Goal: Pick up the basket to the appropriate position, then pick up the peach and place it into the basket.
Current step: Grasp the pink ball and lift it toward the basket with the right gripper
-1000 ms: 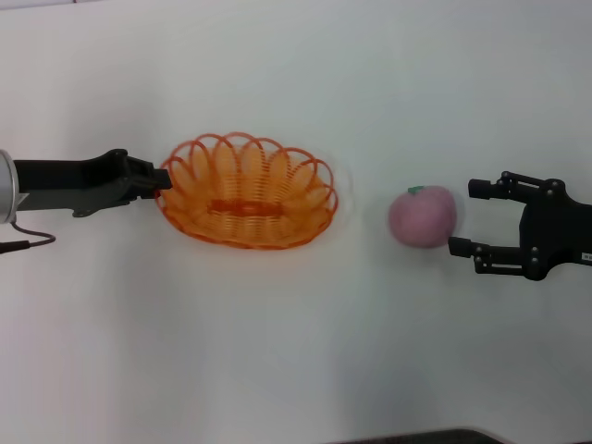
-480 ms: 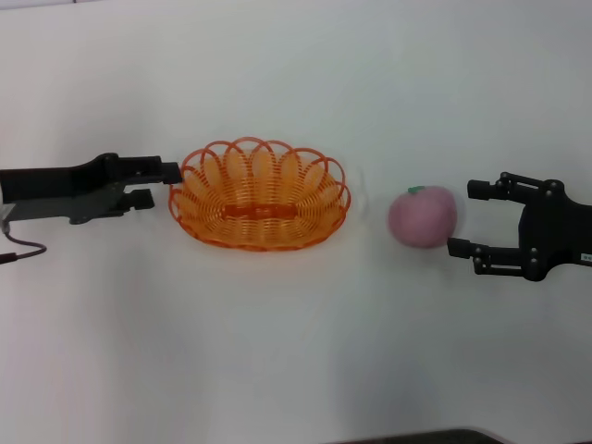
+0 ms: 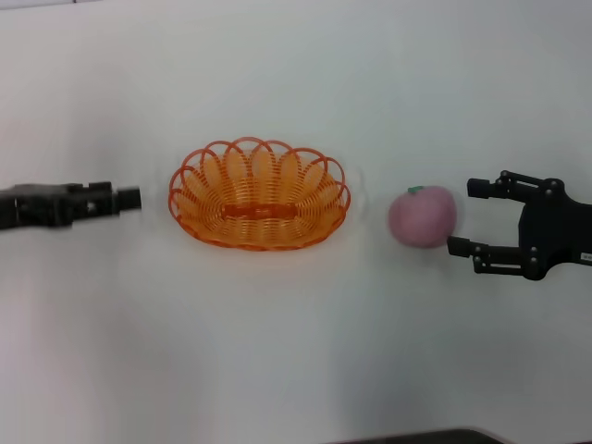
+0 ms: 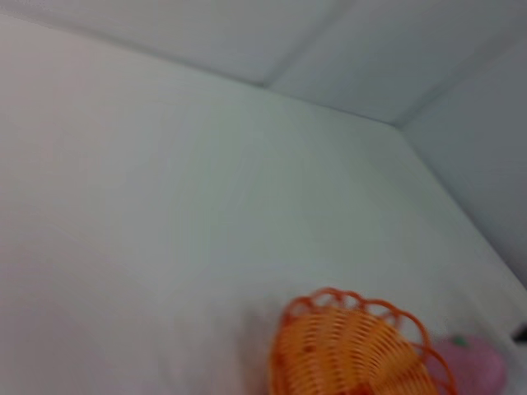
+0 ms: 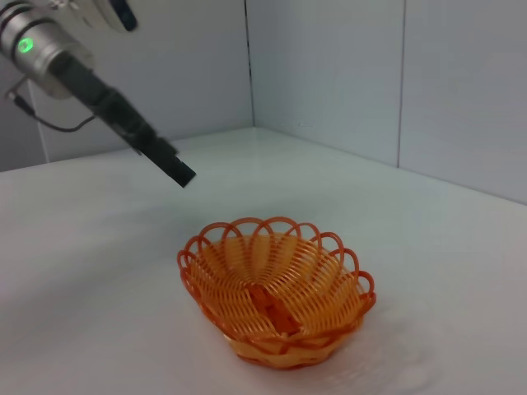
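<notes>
The orange basket (image 3: pixel 260 194) sits upright on the white bench (image 3: pixel 296 351), a little left of centre in the head view. The left gripper (image 3: pixel 129 197) is at the left edge of the frame, clear of the basket's left rim with bare bench between them; whether its fingers are parted or closed I cannot tell. The right wrist view shows that same gripper (image 5: pixel 183 174) raised above the bench beyond the basket (image 5: pixel 276 288). The pink peach (image 3: pixel 422 216), green leaf on top, lies on the bench right of centre, apart from the basket. The right gripper (image 3: pixel 464 216) is just beside the peach's right side, its fingers (image 3: pixel 483 188) spread wide and holding nothing.
</notes>
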`<state>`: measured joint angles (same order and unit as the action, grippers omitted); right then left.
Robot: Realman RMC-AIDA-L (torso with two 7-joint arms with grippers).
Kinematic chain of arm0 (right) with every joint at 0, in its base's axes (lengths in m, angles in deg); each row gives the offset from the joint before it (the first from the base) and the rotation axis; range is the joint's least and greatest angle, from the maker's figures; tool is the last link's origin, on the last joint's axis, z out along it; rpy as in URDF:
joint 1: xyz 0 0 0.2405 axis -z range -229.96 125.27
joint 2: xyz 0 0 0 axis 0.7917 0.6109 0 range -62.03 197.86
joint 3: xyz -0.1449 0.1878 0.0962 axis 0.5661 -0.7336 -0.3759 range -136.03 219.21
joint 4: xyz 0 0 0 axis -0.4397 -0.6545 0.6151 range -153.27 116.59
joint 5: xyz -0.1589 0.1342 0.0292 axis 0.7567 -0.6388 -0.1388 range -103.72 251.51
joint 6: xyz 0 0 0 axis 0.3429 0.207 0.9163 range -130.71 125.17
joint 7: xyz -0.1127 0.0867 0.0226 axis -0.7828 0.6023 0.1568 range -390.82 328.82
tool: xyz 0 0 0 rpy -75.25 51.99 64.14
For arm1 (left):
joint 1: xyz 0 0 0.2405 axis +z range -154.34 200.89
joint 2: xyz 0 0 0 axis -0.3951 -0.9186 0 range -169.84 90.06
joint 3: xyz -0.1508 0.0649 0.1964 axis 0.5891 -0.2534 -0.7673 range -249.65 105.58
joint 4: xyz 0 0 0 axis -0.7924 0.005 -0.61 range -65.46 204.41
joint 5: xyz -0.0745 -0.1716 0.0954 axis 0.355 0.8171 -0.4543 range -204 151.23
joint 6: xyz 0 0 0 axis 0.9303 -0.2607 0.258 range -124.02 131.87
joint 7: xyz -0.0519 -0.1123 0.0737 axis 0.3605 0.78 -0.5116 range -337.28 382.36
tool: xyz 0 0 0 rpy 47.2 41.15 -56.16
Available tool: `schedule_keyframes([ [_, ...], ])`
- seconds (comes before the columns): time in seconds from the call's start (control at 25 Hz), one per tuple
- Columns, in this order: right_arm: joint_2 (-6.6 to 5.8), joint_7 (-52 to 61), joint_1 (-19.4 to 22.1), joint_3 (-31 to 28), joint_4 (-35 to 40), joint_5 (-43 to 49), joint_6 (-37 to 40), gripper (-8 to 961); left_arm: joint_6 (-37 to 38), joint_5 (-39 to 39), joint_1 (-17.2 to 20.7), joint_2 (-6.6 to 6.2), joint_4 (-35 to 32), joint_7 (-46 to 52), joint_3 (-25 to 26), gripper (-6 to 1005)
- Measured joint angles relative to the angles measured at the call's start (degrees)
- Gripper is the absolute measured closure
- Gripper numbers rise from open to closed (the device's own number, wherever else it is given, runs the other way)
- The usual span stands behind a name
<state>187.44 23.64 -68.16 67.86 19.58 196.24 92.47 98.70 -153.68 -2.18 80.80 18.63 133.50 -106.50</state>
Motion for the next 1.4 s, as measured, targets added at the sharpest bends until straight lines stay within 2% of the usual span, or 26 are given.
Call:
schedule_keyframes([
  [0.32,0.0,0.02,-0.16,0.02,-0.04,-0.01,0.09,98,2.99,0.87,7.2,3.44,1.17,-33.62,-0.81,313],
  [0.4,0.0,-0.03,-0.17,0.01,-0.04,-0.01,0.18,98,3.64,1.28,7.66,3.5,1.87,-35.61,-0.77,314],
  [0.48,0.0,-0.08,-0.18,0.03,-0.04,-0.01,0.23,98,5.94,2.18,9.39,3.52,4.44,-41.91,-0.4,315],
  [0.84,0.0,-0.12,-0.35,0.23,-0.01,-0.06,0.05,98,4.11,2.18,13.39,3.94,7.3,-50.37,-0.3,314],
  [1.0,0.0,-0.17,-0.35,0.04,-0.04,-0.09,0.02,98,1.65,2.17,13.52,3.93,8.05,-51.0,-0.22,311],
  [1.4,-0.05,4.15,-0.54,-1.87,0.97,-0.18,0.34,98,1.51,2.12,13.03,3.77,8.12,-50.89,-0.16,310],
])
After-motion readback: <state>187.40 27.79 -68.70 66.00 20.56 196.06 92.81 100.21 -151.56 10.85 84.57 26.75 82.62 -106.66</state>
